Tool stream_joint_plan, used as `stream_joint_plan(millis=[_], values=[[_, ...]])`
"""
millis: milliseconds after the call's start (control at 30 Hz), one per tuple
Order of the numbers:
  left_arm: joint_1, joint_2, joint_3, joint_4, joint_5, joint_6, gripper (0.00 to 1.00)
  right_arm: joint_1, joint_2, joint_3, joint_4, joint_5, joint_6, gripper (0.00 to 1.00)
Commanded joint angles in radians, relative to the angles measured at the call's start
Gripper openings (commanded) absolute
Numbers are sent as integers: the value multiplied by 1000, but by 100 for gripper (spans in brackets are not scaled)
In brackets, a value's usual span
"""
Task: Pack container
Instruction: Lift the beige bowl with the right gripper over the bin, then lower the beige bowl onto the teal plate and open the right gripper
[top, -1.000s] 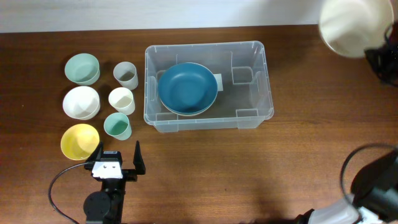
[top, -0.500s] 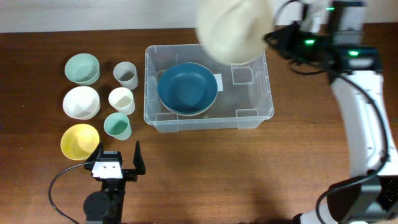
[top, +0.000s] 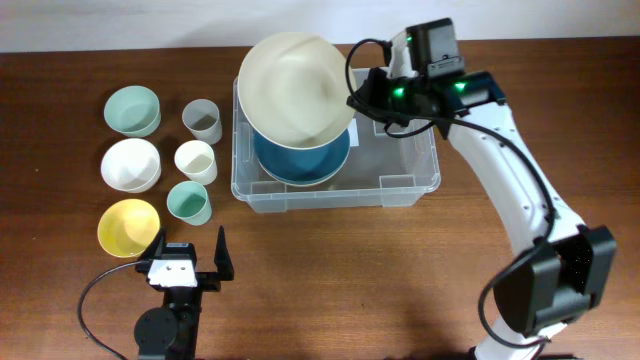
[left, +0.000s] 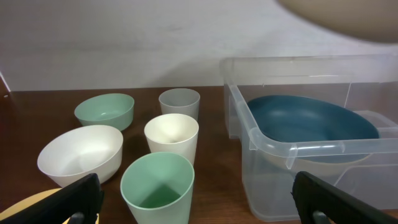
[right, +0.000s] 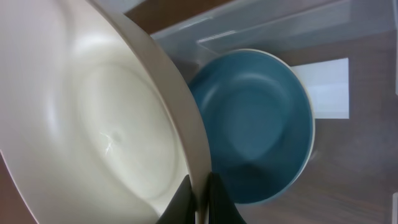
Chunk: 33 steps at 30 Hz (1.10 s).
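Observation:
The container (top: 422, 150) is a clear bin at the table's middle, and a blue bowl (top: 300, 162) lies in its left half. A large cream bowl (top: 293, 85) hangs tilted over the blue bowl and the bin's back left corner. My right gripper (top: 352, 100) is shut on its rim. The right wrist view shows the black fingers (right: 214, 199) pinching the cream bowl (right: 93, 124), with the blue bowl (right: 255, 124) below. My left gripper (top: 190, 255) stands open and empty at the front left. Its wrist view looks over the cups toward the container (left: 292, 149).
Left of the bin stand a mint bowl (top: 132, 110), a white bowl (top: 131, 164), a yellow bowl (top: 128, 227), a grey cup (top: 202, 120), a cream cup (top: 196, 160) and a green cup (top: 188, 203). The green cup (left: 157, 186) is just ahead of the left fingers.
My right arm has swung the cream bowl from the far right back corner leftward, to over the blue bowl in the container. The left arm has not moved.

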Motion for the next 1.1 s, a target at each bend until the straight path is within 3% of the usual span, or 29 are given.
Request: stream_joint_plan(millis=[0, 400, 1067], values=[[5, -4, -9, 5, -11, -10, 100, 8, 44, 10, 14, 31, -4, 4], [5, -4, -9, 5, -11, -10, 100, 10, 174, 10, 14, 23, 13, 5], [5, -4, -9, 5, -11, -10, 100, 38, 199, 10, 9, 109, 12, 8]])
